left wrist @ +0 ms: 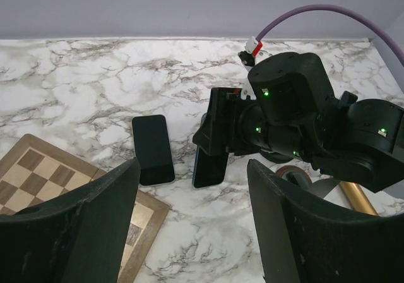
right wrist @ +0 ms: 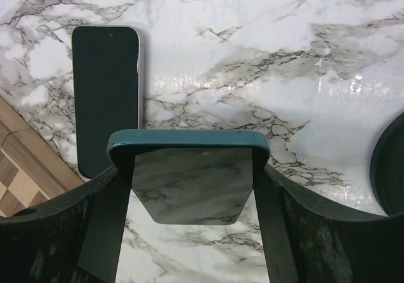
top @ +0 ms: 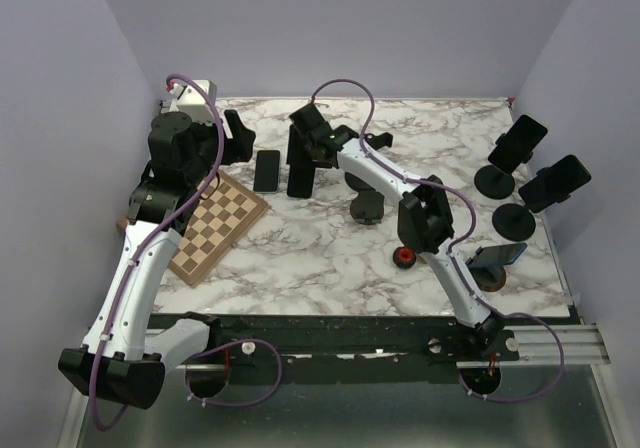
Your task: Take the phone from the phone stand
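My right gripper (top: 312, 140) is shut on a teal-cased phone (top: 300, 175), held upright with its lower end at or just above the marble table. In the right wrist view the phone (right wrist: 189, 182) fills the gap between my fingers (right wrist: 107, 220). The left wrist view shows it (left wrist: 210, 163) hanging below the right gripper (left wrist: 221, 128). An empty phone stand (top: 367, 206) stands just right of it. A second dark phone (top: 267, 170) lies flat to the left, also in the right wrist view (right wrist: 106, 96). My left gripper (top: 236, 134) is open and empty, hovering near the flat phone (left wrist: 153, 149).
A chessboard (top: 215, 228) lies at the left, under the left arm. Two stands with phones (top: 517, 143) (top: 555, 183) stand at the right edge, and a third tilted one (top: 497, 258) is nearer. A small red and black object (top: 404, 258) lies mid-table.
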{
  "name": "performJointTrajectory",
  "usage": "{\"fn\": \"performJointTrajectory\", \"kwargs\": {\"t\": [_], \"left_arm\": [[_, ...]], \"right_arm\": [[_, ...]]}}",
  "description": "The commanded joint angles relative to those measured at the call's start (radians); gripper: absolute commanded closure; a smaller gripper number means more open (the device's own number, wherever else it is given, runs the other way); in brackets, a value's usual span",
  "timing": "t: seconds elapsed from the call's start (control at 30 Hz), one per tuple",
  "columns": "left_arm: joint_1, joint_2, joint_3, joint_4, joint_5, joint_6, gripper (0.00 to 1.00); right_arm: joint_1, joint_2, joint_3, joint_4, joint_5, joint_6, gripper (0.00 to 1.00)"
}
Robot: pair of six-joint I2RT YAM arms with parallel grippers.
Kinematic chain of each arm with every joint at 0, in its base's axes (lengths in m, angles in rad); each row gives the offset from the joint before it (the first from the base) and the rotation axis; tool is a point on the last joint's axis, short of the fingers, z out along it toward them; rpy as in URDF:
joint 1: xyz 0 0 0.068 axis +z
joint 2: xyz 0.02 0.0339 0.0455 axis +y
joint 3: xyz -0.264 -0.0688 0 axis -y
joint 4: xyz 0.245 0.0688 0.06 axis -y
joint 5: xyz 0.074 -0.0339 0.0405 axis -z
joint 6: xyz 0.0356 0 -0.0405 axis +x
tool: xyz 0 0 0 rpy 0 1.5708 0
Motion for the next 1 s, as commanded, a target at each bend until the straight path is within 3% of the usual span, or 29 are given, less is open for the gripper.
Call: {"fn": "performJointTrajectory", "kwargs": {"t": [0.0,0.57,0.97], "left_arm": [[0.011,0.010,0.000,0.018,0.009,0.001,0.23],[0.078,0.036,-0.002,0.040,0.129,-0.063,0.26],[0.107,0.045,-0.004,0.051,0.182,-0.093,0.27]], "right_arm": [[0.003,0.041,0.071,-0.013,0.062,0.026,0.99],[0.002,0.215,0.139,0.034,0.051,0.084,0.98],[0.004,0.288,0.192,0.046,0.060,0.111,0.88]]}}
